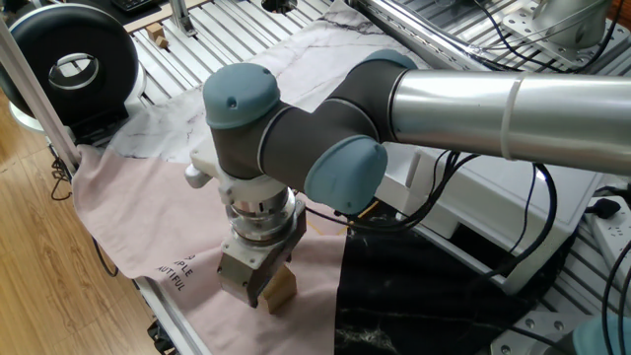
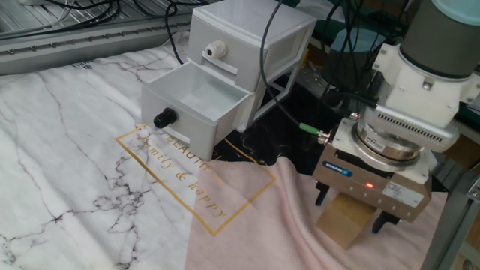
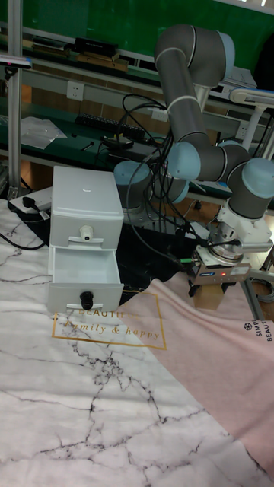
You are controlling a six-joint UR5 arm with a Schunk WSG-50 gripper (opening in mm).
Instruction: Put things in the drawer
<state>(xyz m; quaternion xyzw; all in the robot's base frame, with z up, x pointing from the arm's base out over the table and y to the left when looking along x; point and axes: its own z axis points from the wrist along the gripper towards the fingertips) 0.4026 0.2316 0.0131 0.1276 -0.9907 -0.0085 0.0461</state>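
Note:
A light-tan wooden cube (image 2: 343,222) (image 1: 282,288) (image 3: 206,297) rests on the pink cloth at the table's right end. My gripper (image 2: 351,211) (image 1: 258,293) (image 3: 212,291) points straight down over it, open, with one finger on each side of the cube; its body hides the cube's top. The white drawer (image 2: 196,103) (image 3: 82,279), the lower one with a black knob (image 2: 164,118), stands pulled out and looks empty inside. It is well to the left of the gripper.
The white cabinet (image 2: 251,34) (image 3: 79,199) has a shut upper drawer. A pink cloth (image 2: 255,225), a marble-print cloth (image 2: 67,142) and a black cloth (image 1: 434,296) cover the table. Cables run behind the cabinet. A black round device (image 1: 69,61) stands at the far corner.

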